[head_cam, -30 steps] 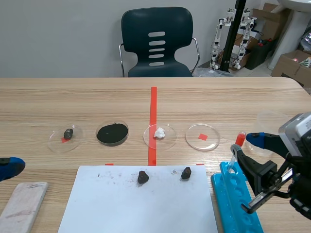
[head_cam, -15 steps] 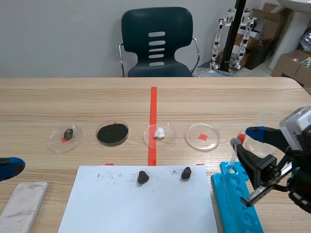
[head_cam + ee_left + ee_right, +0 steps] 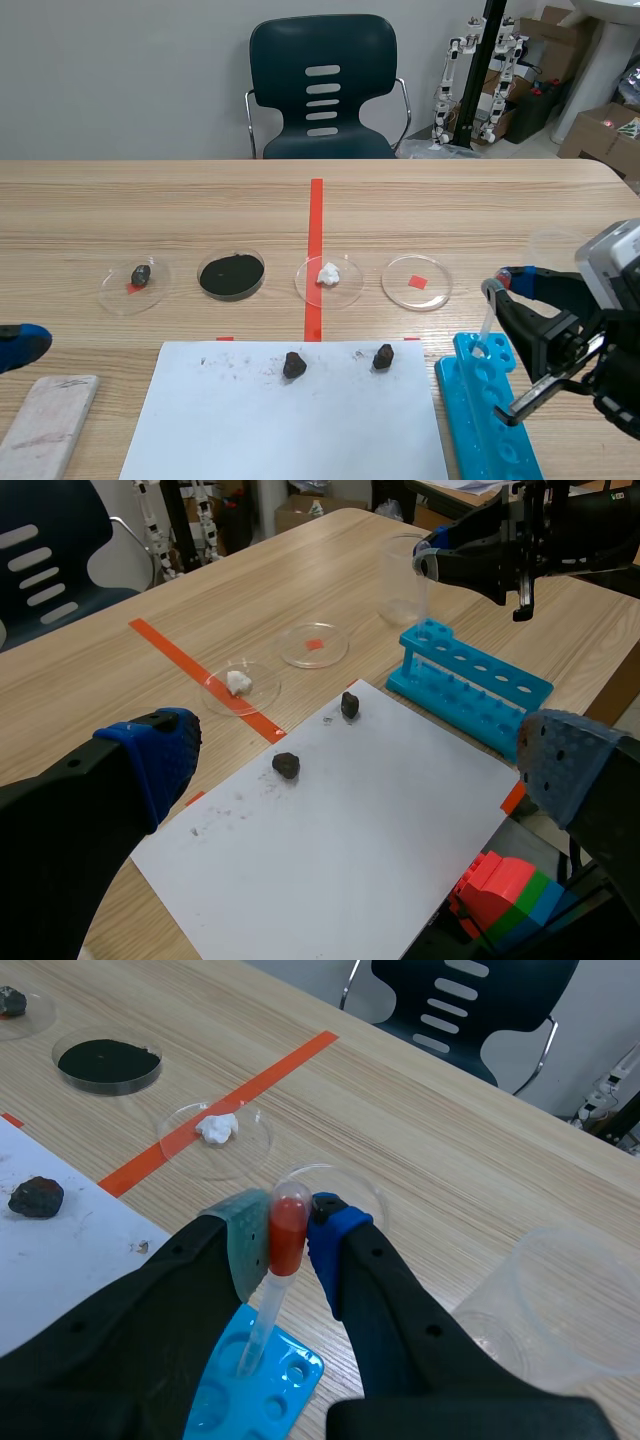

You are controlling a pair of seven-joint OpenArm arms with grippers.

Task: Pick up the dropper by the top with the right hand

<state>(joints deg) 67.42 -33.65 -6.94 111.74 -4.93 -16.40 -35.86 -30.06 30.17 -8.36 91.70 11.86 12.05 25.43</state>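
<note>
The right gripper point(image 3: 290, 1225) pinches the dropper point(image 3: 285, 1238) by its red bulb, and in the scene view its fingers hide most of that bulb. The clear stem runs down to an end hole of the blue rack point(image 3: 488, 420); whether the tip is out of the hole is hard to tell. The rack and a pale slab point(image 3: 45, 432) are cut off. The left gripper point(image 3: 360, 755) is spread, low over the tabletop point(image 3: 200, 210). Four dishes point(image 3: 417, 283), three dark lumps point(image 3: 293, 365), one paper sheet point(image 3: 290, 425), one faint clear beaker point(image 3: 565, 1295).
</note>
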